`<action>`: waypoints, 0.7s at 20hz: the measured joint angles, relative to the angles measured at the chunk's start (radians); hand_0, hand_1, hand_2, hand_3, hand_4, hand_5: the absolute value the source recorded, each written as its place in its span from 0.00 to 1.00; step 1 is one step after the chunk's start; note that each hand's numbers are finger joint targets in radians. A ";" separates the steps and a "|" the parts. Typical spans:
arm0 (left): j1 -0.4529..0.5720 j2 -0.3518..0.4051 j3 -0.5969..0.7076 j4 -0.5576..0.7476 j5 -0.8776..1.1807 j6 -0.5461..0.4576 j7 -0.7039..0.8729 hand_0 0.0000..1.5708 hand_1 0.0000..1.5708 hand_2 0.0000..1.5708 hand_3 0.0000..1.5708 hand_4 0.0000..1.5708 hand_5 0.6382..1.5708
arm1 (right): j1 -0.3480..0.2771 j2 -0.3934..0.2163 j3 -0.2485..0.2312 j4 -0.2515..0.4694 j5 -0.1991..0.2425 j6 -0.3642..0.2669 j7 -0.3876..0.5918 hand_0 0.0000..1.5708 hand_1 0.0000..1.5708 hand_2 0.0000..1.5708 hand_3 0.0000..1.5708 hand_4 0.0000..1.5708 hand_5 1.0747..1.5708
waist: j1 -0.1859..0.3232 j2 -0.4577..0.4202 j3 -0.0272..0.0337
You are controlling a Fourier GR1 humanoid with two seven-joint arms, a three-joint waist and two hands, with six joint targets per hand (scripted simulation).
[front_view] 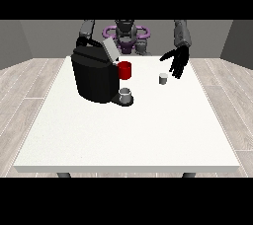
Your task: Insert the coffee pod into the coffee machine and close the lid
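A small pale coffee pod [163,78] stands on the white table [128,135] right of centre. Just behind and above it hovers the black hand at the view's right [178,61], fingers spread and open, not touching the pod. The black coffee machine [94,76] sits at the table's left, its grey lid [109,49] tilted up. A grey cup [125,94] rests on the machine's base at its front. The hand at the view's left is partly hidden behind the machine; some of it shows above the machine's top.
The machine's red pod holder sits above the grey cup. The table's front half is bare white surface. A wooden floor surrounds the table.
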 measured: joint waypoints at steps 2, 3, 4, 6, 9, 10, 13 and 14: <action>-0.030 0.009 -0.004 0.044 -0.023 -0.008 -0.016 0.00 0.00 0.00 0.00 0.00 1.00 | -0.028 0.004 -0.009 0.016 -0.007 0.000 0.014 0.00 0.00 0.00 0.00 0.00 1.00 | 0.004 0.015 0.0001; -0.039 0.008 -0.007 0.069 -0.042 0.003 -0.023 0.00 0.00 0.00 0.00 0.00 1.00 | -0.030 0.006 -0.003 0.020 -0.008 -0.003 0.016 0.00 0.00 0.00 0.00 0.00 1.00 | 0.003 0.018 0.0001; -0.045 0.011 -0.013 0.082 -0.057 0.003 -0.032 0.00 0.00 0.00 0.00 0.00 1.00 | -0.041 0.001 -0.017 0.038 -0.012 -0.005 0.007 0.00 0.00 0.00 0.00 0.00 1.00 | 0.011 0.023 0.0001; -0.068 -0.003 -0.023 0.125 -0.091 0.024 -0.034 0.00 0.00 0.27 0.00 0.00 1.00 | -0.055 0.001 -0.017 0.057 -0.012 -0.004 0.012 0.00 0.00 0.00 0.00 0.00 1.00 | 0.009 0.027 0.0002; -0.090 -0.035 -0.036 0.177 -0.141 0.071 -0.046 0.48 0.48 0.56 0.40 0.00 1.00 | -0.050 0.005 -0.003 0.084 -0.010 -0.011 0.011 0.00 0.00 0.00 0.00 0.00 1.00 | 0.015 0.007 0.0001; -0.097 -0.049 -0.045 0.185 -0.160 0.092 -0.045 0.60 0.60 0.62 0.42 0.00 1.00 | -0.066 -0.002 -0.014 0.095 -0.016 -0.007 0.022 0.00 0.00 0.00 0.00 0.00 1.00 | 0.019 0.006 0.0004; -0.126 -0.063 -0.054 0.226 -0.212 0.150 -0.065 0.57 0.57 0.61 0.52 0.24 1.00 | -0.083 0.000 -0.011 0.111 -0.011 -0.004 0.021 0.00 0.00 0.00 0.00 0.00 1.00 | 0.017 0.014 0.0001; -0.132 -0.065 -0.060 0.237 -0.232 0.174 -0.081 0.68 0.68 0.70 0.58 0.29 1.00 | -0.090 0.001 -0.012 0.114 -0.008 -0.006 0.024 0.00 0.00 0.00 0.00 0.00 1.00 | 0.016 0.020 0.0003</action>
